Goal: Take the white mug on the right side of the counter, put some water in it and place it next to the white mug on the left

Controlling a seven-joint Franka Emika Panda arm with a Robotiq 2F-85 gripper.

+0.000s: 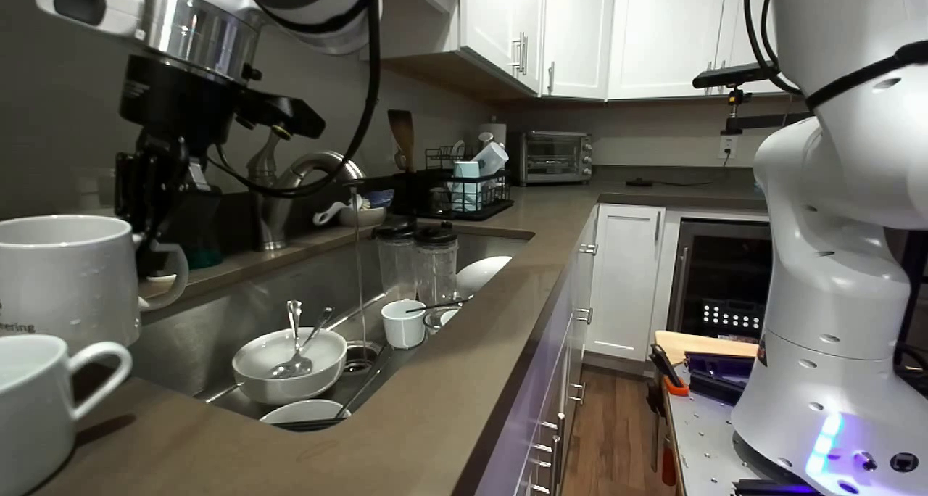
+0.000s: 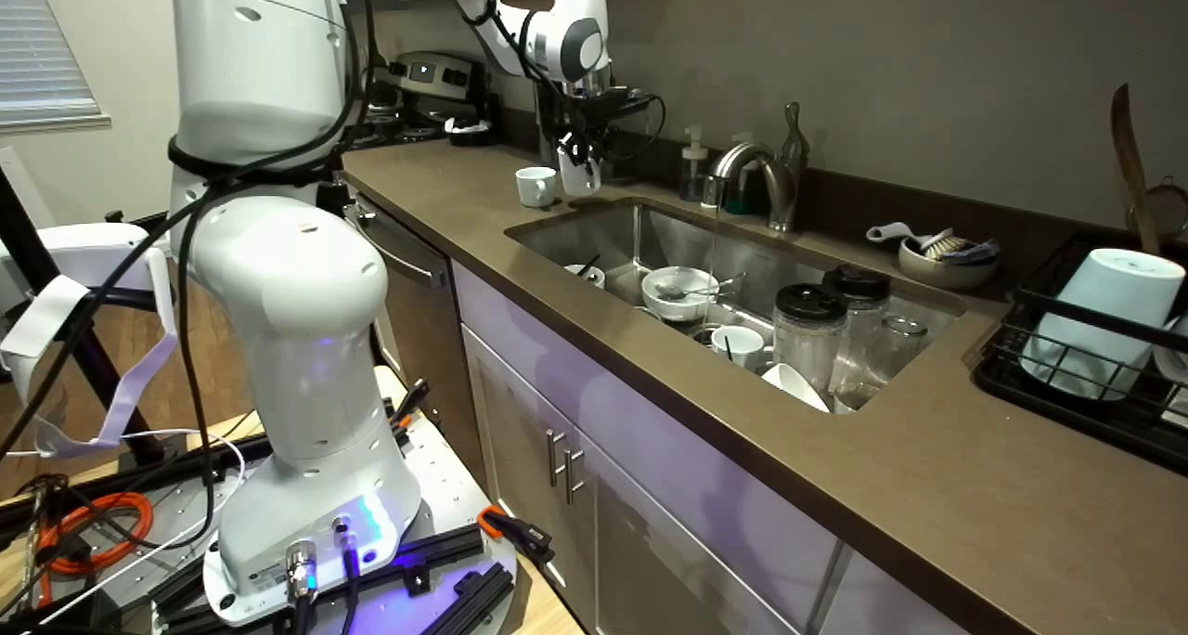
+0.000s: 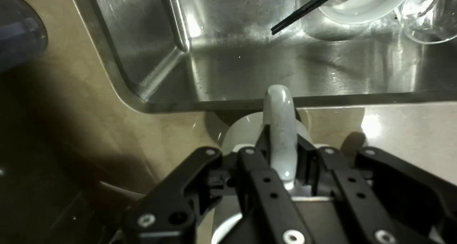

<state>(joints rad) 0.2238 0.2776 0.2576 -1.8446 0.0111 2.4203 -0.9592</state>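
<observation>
Nearby, a white mug (image 1: 29,416) stands upright on the grey-brown bench (image 1: 435,409), its handle toward the sink (image 1: 290,286). Just past it, the gripper (image 3: 283,147) pinches the handle of a lettered mug (image 1: 65,286), also white, its jaws drawn in tight on both sides. That mug is over the bench by the end of the sink, near the standing one; whether its base touches the bench I cannot tell, and what is inside it cannot be made out. Farther along, in the sink, sit a white bowl (image 1: 283,387) with cutlery (image 1: 293,367) in it, a white cup (image 1: 403,328) and two clear jars (image 1: 436,267) with black lids. Water (image 1: 359,271) runs in a thin stream from the faucet (image 1: 273,224), coming down between the bowl and the cup. Beyond, on the bench, a black dish rack (image 1: 493,209) holds pale blue cups (image 1: 467,191), a toaster oven (image 1: 554,159) stands past it in the corner, and white cabinets (image 1: 652,32) hang behind.
</observation>
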